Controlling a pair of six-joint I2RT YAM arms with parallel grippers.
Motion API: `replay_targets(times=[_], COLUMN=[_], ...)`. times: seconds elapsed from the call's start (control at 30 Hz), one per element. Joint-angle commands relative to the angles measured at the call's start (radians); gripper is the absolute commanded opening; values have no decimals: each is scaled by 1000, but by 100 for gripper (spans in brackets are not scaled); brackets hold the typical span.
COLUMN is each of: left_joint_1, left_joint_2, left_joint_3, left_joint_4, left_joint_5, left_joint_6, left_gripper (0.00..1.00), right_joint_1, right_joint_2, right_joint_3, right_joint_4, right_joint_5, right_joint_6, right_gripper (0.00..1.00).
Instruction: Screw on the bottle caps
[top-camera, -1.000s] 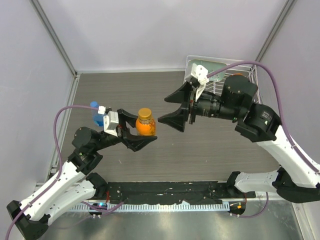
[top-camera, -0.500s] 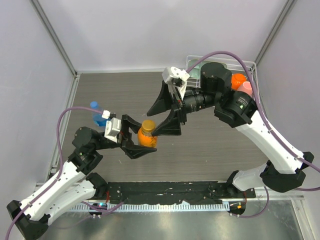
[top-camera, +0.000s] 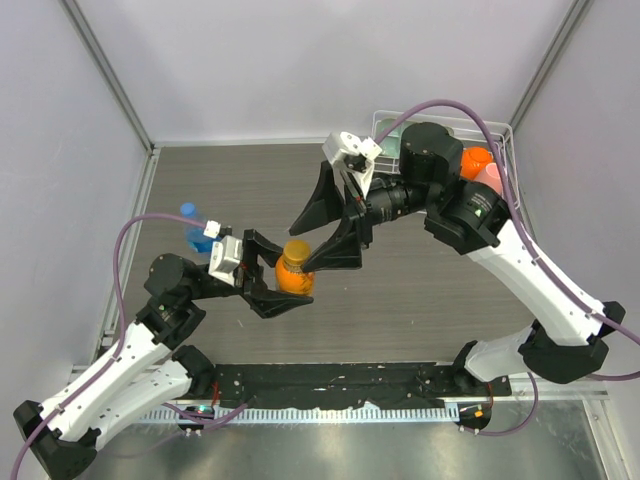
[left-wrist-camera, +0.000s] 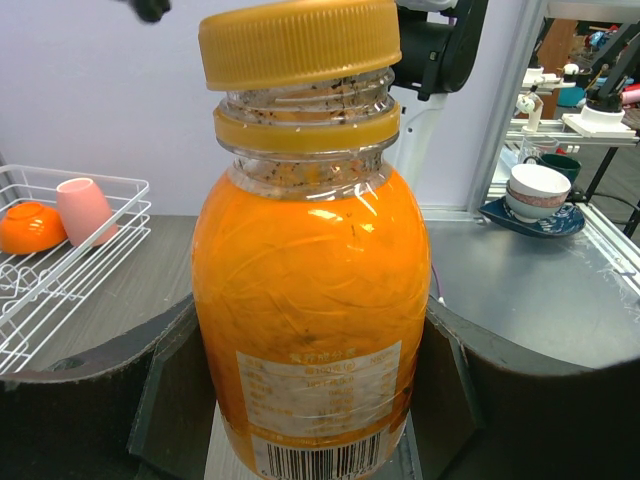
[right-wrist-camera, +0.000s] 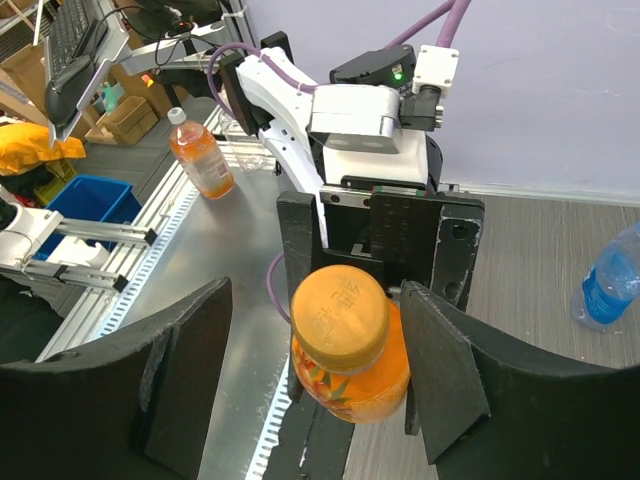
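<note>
Two bottles, two caps. The left end effector (top-camera: 286, 277) grips the orange juice bottle (left-wrist-camera: 312, 310), which has an amber cap (left-wrist-camera: 299, 42) on top. The right end effector (right-wrist-camera: 318, 325) is spread wide either side of that cap. A clear bottle (top-camera: 195, 235) with a blue cap (top-camera: 187, 210) sits left of the orange juice bottle.

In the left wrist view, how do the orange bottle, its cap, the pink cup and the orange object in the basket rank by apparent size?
1. orange bottle, very near the camera.
2. cap.
3. pink cup and orange object: about alike, so unranked; both are far back, so true sizes stay unsure.
</note>
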Motion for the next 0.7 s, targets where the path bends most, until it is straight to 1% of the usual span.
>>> replay_targets(times=[0.0,0.17,0.27,0.53,0.63,0.67], left_joint_1=[6,6,6,6,6,6], left_joint_2=[-5,-4,-7,-12,-10,-10], left_joint_3=[25,27,25,21,22,22], left_joint_4=[44,44,47,42,39,39], left_joint_5=[11,11,0,-26,-41,-44], left_joint_6=[-3,-3,-3,-6,-6,-6], left_gripper=[0,0,0,0,0,0], right_joint_1=[-3,-3,-3,-3,-3,-3], right_joint_2=[25,9,-7,-10,-10,-11], right_joint_3=[-1,-45,-79,-94,-99,-105], right_joint_4=[44,110,150,170,168,168], right_joint_5=[-12,-12,-15,-21,-24,-24], right_joint_6=[16,50,77,97,97,99], right_gripper=[73,74,72,56,47,43])
